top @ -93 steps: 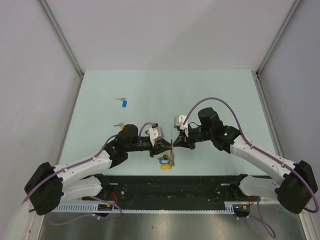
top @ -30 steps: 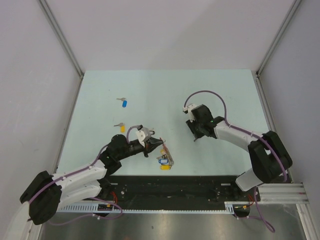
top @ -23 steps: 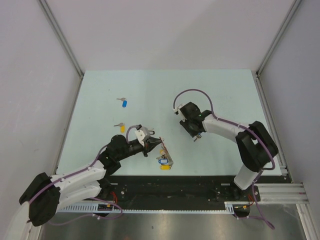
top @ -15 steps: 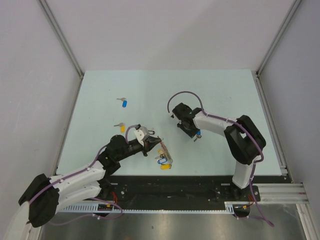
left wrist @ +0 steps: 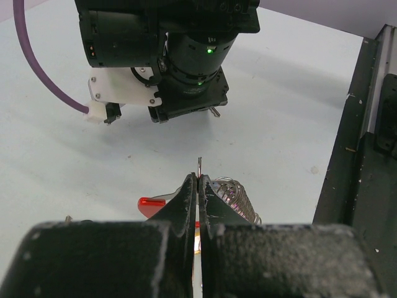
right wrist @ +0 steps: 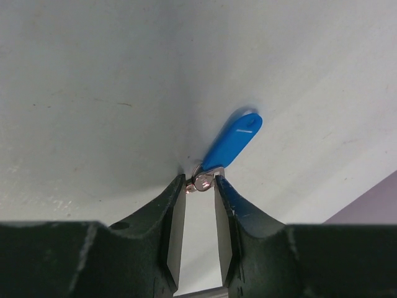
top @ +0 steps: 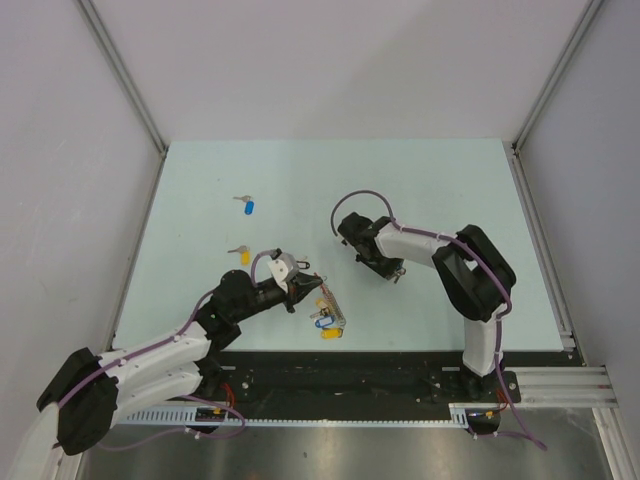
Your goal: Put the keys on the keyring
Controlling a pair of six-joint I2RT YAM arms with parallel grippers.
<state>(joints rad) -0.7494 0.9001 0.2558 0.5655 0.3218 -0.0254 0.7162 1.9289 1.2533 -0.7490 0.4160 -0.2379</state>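
Here, mid-task: L gripper (left wrist: 198,181) is clamped tight on the keyring (left wrist: 152,203), pinching its wire so the tip pokes out past the jaws. R gripper (right wrist: 200,184), right of the keyring and a little beyond it, has its jaws half-closed astride the metal end of a blue key (right wrist: 231,144) down on the table (top: 450,180). Whether they already bite can't be told from the wrist cam.

The step in hand looks to be picking up this key. The next move calls for a firm pinch on the metal end and a lift. Then the key's small hole must be lined up w/ the wire tip, which is fine work given so small a target.

At least three hung keys (top: 322,322), blue & yellow among them, seem to sit on the keyring already, just nearside of it. Not yet on are a yellow key (top: 240,255) left of the keyring and a second blue key (top: 248,207) further beyond. No box or tray in shot.
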